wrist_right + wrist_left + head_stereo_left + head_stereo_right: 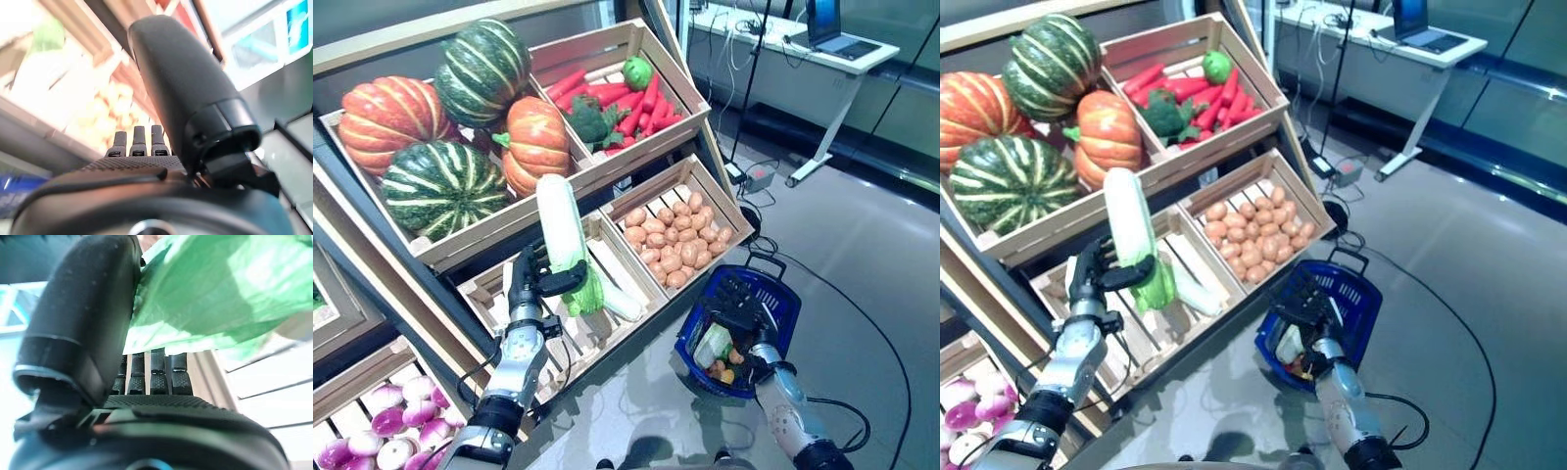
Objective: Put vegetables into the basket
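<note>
Long white-and-green cabbage [563,240] is gripped upright by left hand [530,284] fingers; blue plastic basket [773,294] is under the open, empty right hand [739,304].

Bright, even light; floor [862,294] glare; wrist views seemingly blurred up close.

White desk [822,61] with open laptop [832,29], rear right; grey power box [759,177] on floor [862,255] beside the desk's leg.
</note>
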